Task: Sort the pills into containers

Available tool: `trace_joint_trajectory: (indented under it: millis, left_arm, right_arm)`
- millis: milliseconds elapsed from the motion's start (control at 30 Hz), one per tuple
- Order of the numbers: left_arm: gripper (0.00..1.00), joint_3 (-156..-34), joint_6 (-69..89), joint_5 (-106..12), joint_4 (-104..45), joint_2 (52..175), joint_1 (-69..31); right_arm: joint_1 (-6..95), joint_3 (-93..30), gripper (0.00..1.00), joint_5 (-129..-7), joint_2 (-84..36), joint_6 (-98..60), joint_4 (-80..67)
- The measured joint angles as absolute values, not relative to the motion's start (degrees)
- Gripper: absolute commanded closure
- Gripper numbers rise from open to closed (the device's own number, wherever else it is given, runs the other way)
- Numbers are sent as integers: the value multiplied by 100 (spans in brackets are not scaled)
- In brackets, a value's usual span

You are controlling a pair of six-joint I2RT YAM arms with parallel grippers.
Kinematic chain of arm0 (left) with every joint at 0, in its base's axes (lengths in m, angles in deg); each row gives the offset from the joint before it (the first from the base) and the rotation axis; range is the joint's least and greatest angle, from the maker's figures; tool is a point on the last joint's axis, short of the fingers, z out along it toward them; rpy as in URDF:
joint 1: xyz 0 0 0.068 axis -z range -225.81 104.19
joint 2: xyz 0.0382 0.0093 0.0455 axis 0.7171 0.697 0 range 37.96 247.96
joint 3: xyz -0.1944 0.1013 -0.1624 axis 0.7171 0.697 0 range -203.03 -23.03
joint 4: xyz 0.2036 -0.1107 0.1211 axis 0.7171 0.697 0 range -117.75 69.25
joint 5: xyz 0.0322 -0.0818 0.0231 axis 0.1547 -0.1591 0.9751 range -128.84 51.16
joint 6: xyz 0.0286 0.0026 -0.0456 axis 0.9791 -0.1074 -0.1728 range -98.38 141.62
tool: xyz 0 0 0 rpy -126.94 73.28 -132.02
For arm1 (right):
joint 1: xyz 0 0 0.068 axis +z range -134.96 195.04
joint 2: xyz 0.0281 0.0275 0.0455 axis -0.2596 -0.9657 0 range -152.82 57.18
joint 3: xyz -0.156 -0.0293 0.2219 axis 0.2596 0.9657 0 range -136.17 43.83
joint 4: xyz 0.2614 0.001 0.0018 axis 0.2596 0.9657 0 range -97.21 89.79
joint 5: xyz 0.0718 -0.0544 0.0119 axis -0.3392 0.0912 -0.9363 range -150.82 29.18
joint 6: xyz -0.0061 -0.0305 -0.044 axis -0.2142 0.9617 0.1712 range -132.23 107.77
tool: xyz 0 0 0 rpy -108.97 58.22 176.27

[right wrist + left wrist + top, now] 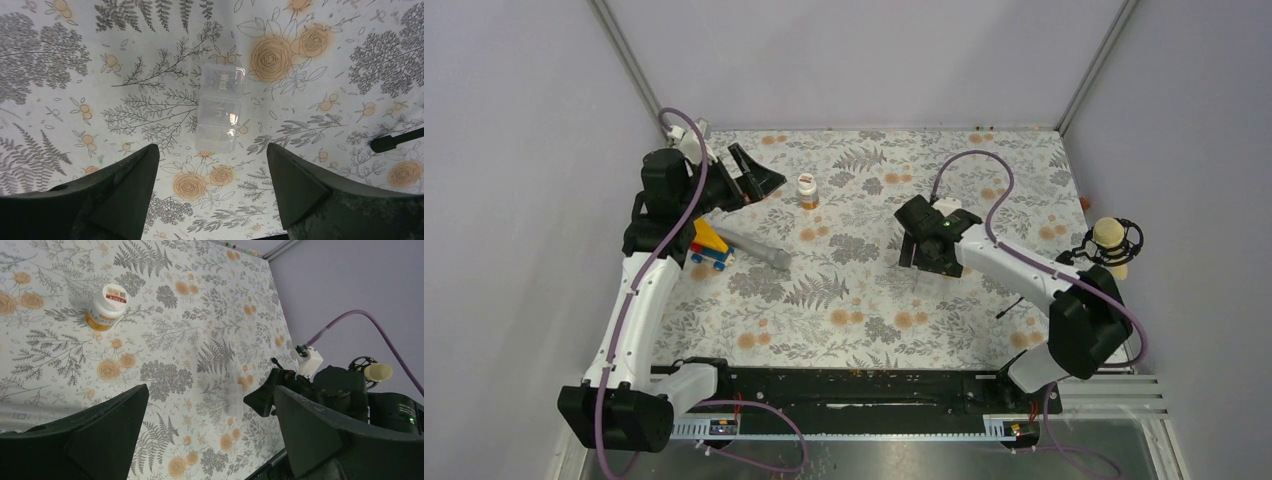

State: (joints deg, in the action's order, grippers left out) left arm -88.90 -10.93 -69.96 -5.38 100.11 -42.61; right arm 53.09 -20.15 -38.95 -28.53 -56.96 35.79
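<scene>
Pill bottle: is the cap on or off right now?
On. The pill bottle stands upright, and the left wrist view shows its white cap seated over the mouth.

I see a matt printed cloth (854, 290), a glossy amber plastic bottle (102, 312) with a smooth white cap (114, 294), and a clear, shiny plastic box (220, 107).

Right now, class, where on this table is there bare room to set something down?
Free: the near-middle between the toy blocks and the right arm; also the far-right corner beyond that arm. Crowded: far left, around the left claw, pill bottle and blocks.
</scene>
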Motion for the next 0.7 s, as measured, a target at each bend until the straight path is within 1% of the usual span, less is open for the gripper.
trace_joint_trajectory:
  millis: [133,267,333,567,700]
  left_arm:
    - [1,-8724,-1126,-6996,-564,10011,-4261]
    - [1,-8606,-1146,-6996,-549,10016,-4261]
    - [1,-8586,-1148,-6998,-558,10033,-4261]
    - [1,-8582,-1150,-6998,-562,10073,-4261]
    - [1,-8527,-1152,-6998,-562,10077,-4261]
  right_arm:
    - [5473,-1932,17,-3788,-3200,-6054,3555]
    - [5492,-1735,28,-3786,-3495,-6293,3426]
    - [5492,-1578,32,-3797,-3578,-6369,3297]
    - [5492,-1174,36,-3992,-3812,-6441,2755]
    - [5494,-1158,46,-4055,-3935,-6437,2513]
